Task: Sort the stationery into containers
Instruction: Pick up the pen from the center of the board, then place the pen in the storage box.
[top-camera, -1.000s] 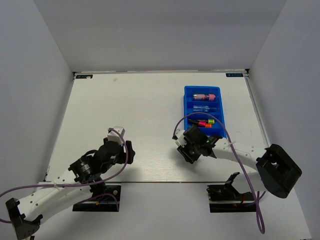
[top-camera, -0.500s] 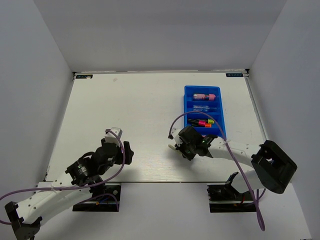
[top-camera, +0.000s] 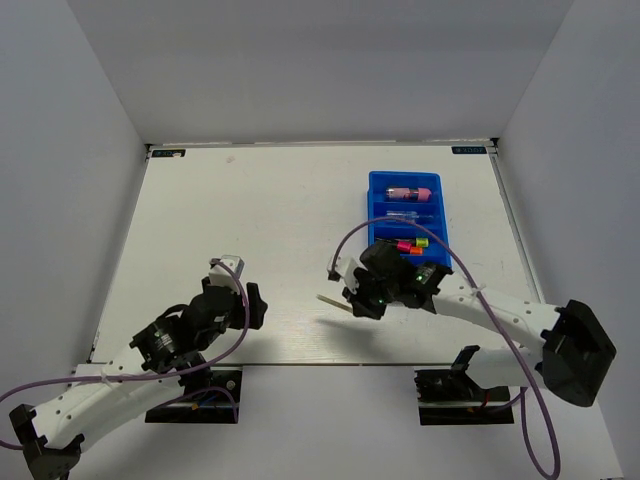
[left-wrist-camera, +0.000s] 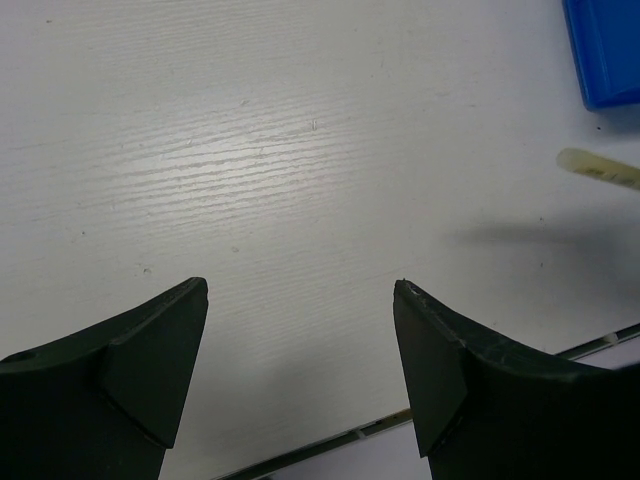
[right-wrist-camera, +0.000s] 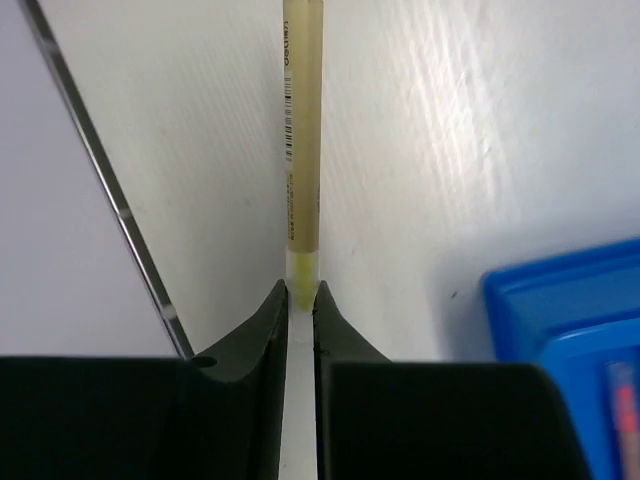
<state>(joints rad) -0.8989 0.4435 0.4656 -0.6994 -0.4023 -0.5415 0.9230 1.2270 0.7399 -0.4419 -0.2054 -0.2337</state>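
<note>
My right gripper (top-camera: 362, 297) is shut on one end of a thin pale stick (top-camera: 333, 303) and holds it above the table, just left of the blue tray's near corner. In the right wrist view the stick (right-wrist-camera: 303, 150) runs straight out from between the closed fingers (right-wrist-camera: 301, 290). The blue tray (top-camera: 376, 212) holds a pink tube (top-camera: 410, 193), a clear bottle (top-camera: 405, 215) and highlighters (top-camera: 405, 245) in separate compartments. My left gripper (top-camera: 248, 300) is open and empty (left-wrist-camera: 300, 290) over bare table. The stick's tip (left-wrist-camera: 600, 170) shows at that view's right.
The table's near metal edge strip (right-wrist-camera: 100, 170) runs close to the right gripper. White walls enclose the table on three sides. A corner of the tray (left-wrist-camera: 605, 50) shows at the left wrist view's upper right.
The right gripper has risen and shifted slightly left and away from me, with the pale stick now sticking out to its left. The left arm has barely moved.
</note>
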